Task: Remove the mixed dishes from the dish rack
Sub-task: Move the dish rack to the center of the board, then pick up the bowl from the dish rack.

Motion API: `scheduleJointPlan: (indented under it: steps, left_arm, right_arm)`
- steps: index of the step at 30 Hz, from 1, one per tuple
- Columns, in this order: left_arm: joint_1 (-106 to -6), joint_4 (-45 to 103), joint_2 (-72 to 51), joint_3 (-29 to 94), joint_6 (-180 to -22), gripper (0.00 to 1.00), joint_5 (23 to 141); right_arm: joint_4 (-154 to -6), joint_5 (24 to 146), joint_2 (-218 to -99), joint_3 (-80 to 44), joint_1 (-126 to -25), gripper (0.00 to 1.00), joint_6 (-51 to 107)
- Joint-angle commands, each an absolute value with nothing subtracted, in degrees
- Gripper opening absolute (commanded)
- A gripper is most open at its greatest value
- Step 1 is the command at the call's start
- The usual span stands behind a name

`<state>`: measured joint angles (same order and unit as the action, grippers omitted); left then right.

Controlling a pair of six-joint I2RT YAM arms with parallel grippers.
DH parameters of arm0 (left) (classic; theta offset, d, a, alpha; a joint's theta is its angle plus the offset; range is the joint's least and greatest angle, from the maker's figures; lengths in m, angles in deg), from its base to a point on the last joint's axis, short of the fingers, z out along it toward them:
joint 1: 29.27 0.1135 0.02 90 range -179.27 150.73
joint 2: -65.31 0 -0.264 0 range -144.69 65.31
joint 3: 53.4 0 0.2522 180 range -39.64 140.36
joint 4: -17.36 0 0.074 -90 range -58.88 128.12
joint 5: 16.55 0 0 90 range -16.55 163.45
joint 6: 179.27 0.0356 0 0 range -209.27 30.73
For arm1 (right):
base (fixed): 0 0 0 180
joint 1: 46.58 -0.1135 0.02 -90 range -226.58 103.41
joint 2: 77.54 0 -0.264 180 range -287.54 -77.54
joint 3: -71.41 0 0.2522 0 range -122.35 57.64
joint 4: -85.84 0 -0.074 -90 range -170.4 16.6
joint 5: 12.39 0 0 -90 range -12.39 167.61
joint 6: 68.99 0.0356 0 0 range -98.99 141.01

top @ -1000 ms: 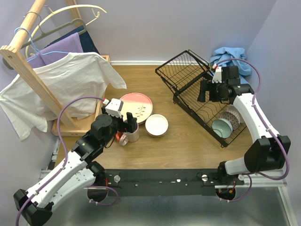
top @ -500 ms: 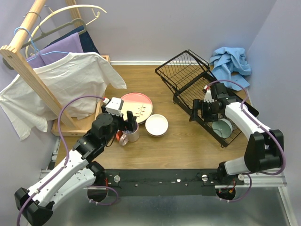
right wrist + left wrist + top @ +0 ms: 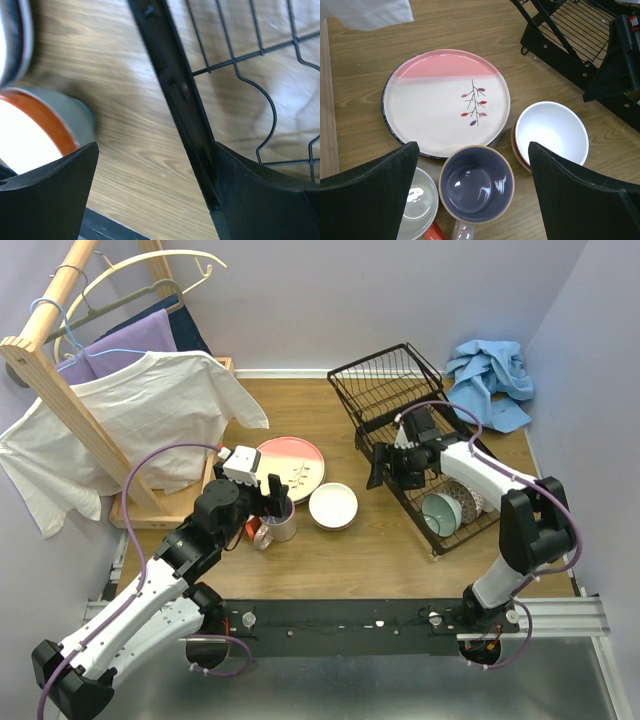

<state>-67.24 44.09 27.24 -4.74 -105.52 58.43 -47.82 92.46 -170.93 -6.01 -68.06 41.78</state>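
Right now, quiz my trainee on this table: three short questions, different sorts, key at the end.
1. True or false: the pink-and-cream plate sits in the dish rack.
2. Centred under the left gripper is: A. the plate, B. the purple-inside mug, C. the dish rack?
3. Is the right gripper open or shut?
Key: 1 false; 2 B; 3 open.

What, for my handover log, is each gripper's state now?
Left gripper: open, empty, over the purple-inside mug.
Right gripper: open, empty, at the dish rack's edge.
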Motion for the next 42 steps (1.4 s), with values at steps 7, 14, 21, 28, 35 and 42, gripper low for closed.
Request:
scheduleJointPlan:
  steps: [7,14,21,28,35,42]
  left_arm:
    - [-66.4,44.0,27.6,-4.4,-104.8,0.99,55.6]
    - [-66.2,44.4,28.0,-4.2,-104.6,0.99,55.3]
    - [-65.9,44.8,29.3,-4.2,-104.6,0.99,55.3]
    - [-65.9,45.2,30.4,-4.3,-104.9,0.99,55.9]
    - [-65.9,45.0,31.0,-4.6,-105.4,0.99,57.7]
    - [-66.2,44.1,32.4,-5.1,-105.5,0.99,60.1]
  right_arm:
    - [-42.4,89.2,-174.6,-23.5,-70.1,1.0,39.5]
    - [-32.2,69.5,-170.4,-33.0,-67.9,1.0,30.5]
    - [-28.5,74.9,-164.9,-30.4,-52.0,1.0,23.0]
    - [-27.8,77.3,-159.1,-23.1,-37.1,1.0,21.4]
    - [-27.8,81.6,-159.5,-17.9,-31.4,1.0,14.9]
    - [-25.6,93.6,-165.1,-21.3,-30.6,1.0,8.9]
